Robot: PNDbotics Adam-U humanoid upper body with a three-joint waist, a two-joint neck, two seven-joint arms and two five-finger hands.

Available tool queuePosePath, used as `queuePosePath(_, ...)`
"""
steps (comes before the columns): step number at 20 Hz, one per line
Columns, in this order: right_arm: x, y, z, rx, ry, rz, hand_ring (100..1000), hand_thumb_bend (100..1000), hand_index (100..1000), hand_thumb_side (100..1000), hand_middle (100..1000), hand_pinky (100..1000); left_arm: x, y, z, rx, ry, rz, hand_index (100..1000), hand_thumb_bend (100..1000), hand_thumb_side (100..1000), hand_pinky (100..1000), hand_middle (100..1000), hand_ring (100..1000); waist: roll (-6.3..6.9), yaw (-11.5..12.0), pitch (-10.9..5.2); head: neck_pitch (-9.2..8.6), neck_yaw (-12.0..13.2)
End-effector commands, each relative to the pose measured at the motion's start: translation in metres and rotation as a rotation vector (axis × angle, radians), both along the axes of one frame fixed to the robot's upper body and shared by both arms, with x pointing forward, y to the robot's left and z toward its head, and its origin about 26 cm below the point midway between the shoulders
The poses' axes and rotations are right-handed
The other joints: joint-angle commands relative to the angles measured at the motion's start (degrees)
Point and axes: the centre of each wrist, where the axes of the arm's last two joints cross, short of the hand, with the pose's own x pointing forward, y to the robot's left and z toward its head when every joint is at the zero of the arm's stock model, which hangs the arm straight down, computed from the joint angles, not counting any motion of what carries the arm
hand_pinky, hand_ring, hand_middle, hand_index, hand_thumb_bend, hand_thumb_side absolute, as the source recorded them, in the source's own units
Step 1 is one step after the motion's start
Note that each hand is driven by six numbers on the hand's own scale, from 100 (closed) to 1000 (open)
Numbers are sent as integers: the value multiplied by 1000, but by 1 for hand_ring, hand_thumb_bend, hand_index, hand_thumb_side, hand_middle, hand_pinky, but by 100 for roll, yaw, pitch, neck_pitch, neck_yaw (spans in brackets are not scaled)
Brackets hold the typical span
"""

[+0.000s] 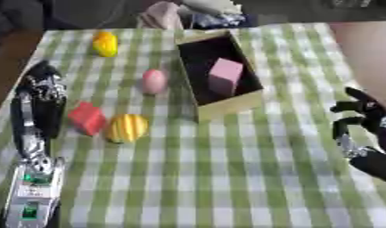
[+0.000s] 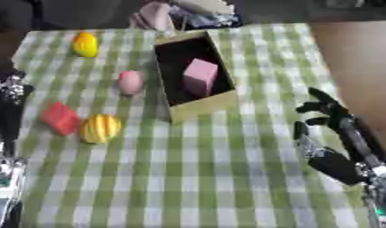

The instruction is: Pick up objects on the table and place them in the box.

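A table covered with a green-and-white checked cloth (image 1: 227, 178) fills most of the frame. In the upper middle stands an open cardboard box with a dark inside (image 1: 219, 73), and a pink block (image 1: 225, 75) lies inside it, near the right wall.

Four things lie outside the box, all to its left. A pink egg-shaped object (image 1: 153, 81) lies just beside the box's left wall, not touching it. In the upper left of the frame is a yellow rounded object (image 1: 105, 43), well apart from the others. In the left middle a red block (image 1: 86, 118) and a yellow-orange ribbed round object (image 1: 127, 128) lie side by side, touching or almost touching — I cannot tell which.

The robot's left hand (image 1: 43, 84) shows at the left edge, black with silver joints, just beside the red block on its left and above it. Whether its fingers are curled or straight, I cannot tell.

The robot's right hand (image 2: 328, 133) shows at the right edge of the frame, below and to the right of the box, well apart from it. Its fingers are spread and relaxed, it holds nothing — all the loose objects are far from it, on the other side of the box.
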Motion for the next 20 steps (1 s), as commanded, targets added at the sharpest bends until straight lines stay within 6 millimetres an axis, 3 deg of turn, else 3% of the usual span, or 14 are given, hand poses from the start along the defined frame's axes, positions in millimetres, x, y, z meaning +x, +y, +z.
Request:
queuePosePath(1,1,-4,6,-13,-23,-10,902,100,991,470,718,743,-5,10,9,45,-14,16,859,100,765,711,676,616,11,-6,-79,-20,-6)
queuePosePath(11,0,-8,6,-25,-21,-23,901,100,991,470,714,743,-27,48,5,190,-9,42,864,100,659,716,677,617,130,-38,-126,-16,-34)
queuePosePath(15,0,-10,6,-31,-21,-26,900,100,991,470,712,744,-42,73,8,355,50,16,871,100,572,726,688,629,163,-47,-133,-28,-36)
queuePosePath(20,0,-11,5,-38,-17,-25,900,100,991,470,710,744,-52,98,26,609,161,-52,877,100,384,751,714,672,200,-52,-143,-7,-30)
